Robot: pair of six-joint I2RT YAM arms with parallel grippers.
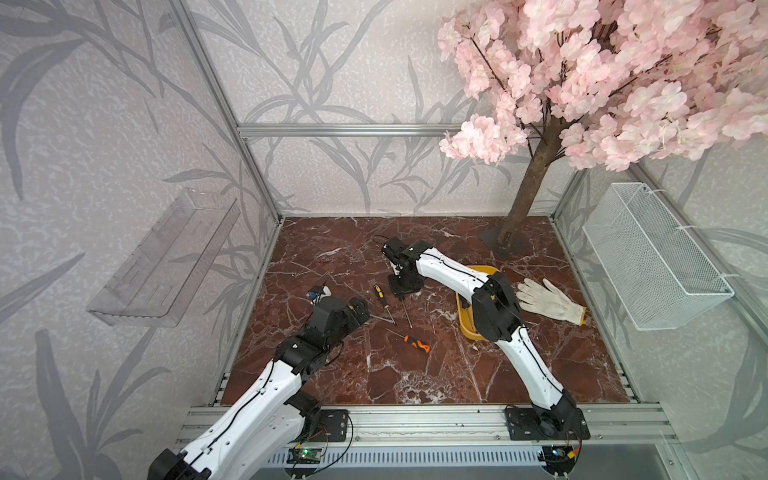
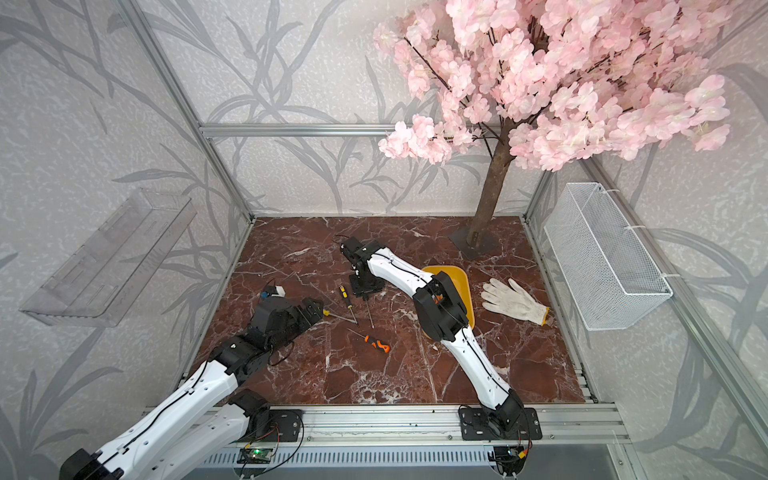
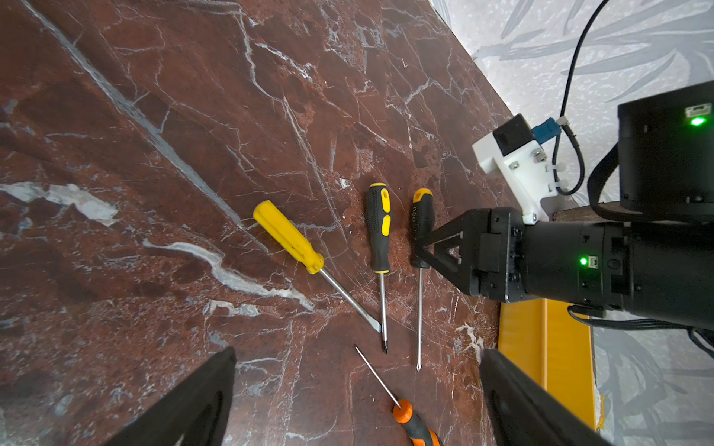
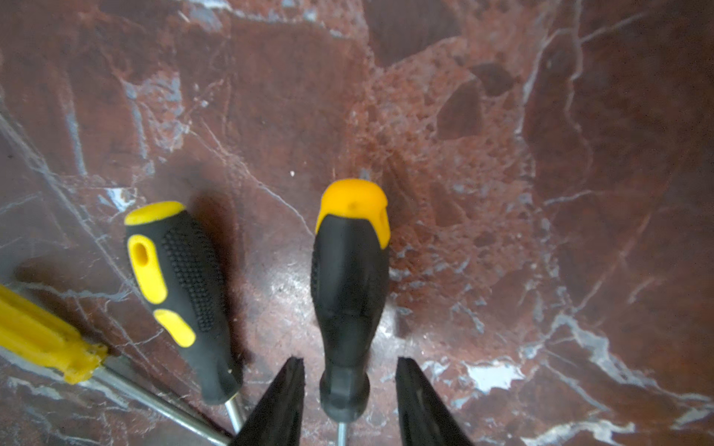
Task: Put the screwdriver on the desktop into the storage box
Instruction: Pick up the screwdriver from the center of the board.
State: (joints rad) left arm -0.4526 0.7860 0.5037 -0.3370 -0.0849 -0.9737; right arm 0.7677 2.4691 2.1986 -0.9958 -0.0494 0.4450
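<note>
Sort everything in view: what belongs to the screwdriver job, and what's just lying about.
Job:
yellow-handled screwdriver, black-and-yellow screwdriver, orange-capped black screwdriver, orange-handled screwdriver, storage box, desktop

Lying about:
white glove, blossom tree, wire basket, clear shelf

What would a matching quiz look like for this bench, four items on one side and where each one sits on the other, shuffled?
Items
1. white glove
2. orange-handled screwdriver
3. all-yellow screwdriver
4. orange-capped black screwdriver

Places
A. between the fingers of the right gripper
B. beside the storage box, on the side away from the screwdrivers
C. handle mostly hidden behind the left gripper in both top views
D. screwdriver nearest the desktop edge by the arm bases

Pairs: 1-B, 2-D, 3-C, 4-A
</note>
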